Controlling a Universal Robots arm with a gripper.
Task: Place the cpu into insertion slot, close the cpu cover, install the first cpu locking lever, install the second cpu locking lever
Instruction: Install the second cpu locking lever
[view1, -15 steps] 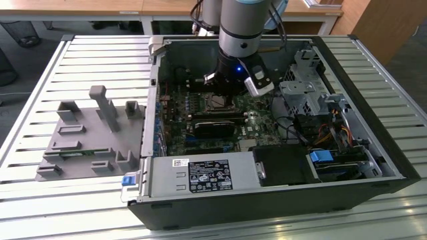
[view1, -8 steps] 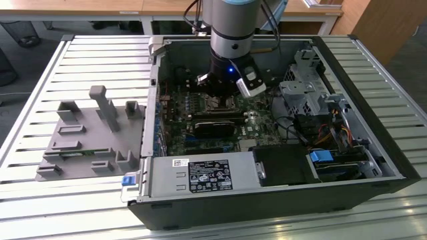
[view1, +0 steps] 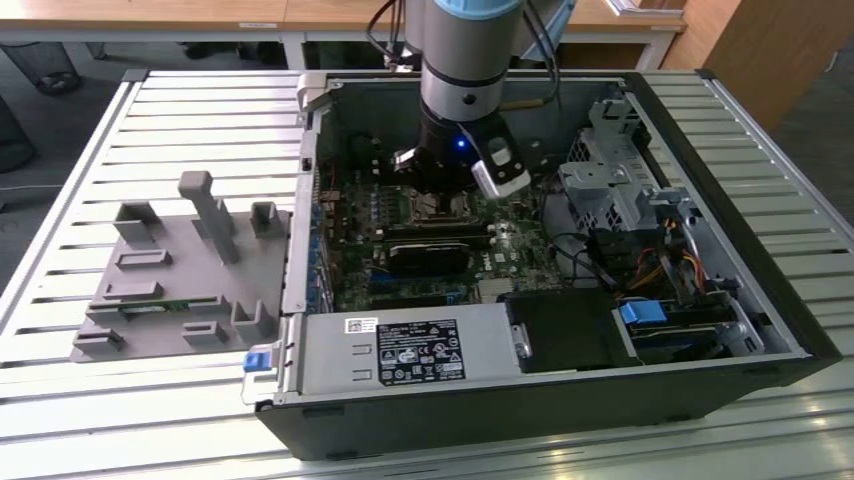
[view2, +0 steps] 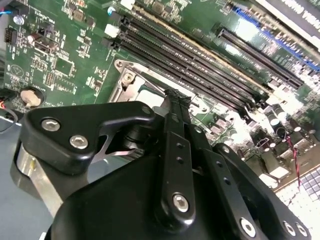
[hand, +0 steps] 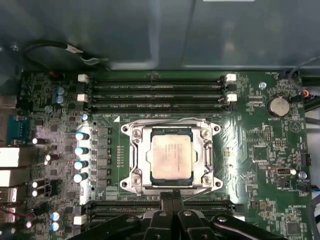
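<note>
The cpu (hand: 171, 156), a silver-grey square chip, lies flat in the insertion slot (hand: 172, 186) on the green board. Over its edges lies the cpu cover (hand: 138, 150), a silver frame with a square window. A thin wire lever (hand: 165, 121) runs along one side of the frame, and another wire (hand: 199, 191) sits by the fingertips. My gripper (hand: 172, 194) is shut with its black fingertips pressed together at the socket's edge, nothing visibly between them. The second wrist view shows the gripper (view2: 175, 97) over the cover (view2: 125, 82). In the exterior view the gripper (view1: 447, 195) hangs low inside the computer case.
Long black memory slots (hand: 155, 92) flank the socket on two sides, with capacitors (hand: 80, 150) and a coin battery (hand: 276, 106) nearby. The exterior view shows the power supply (view1: 400, 350), a drive cage (view1: 614, 190) and a grey fixture (view1: 174, 270) on the slatted table.
</note>
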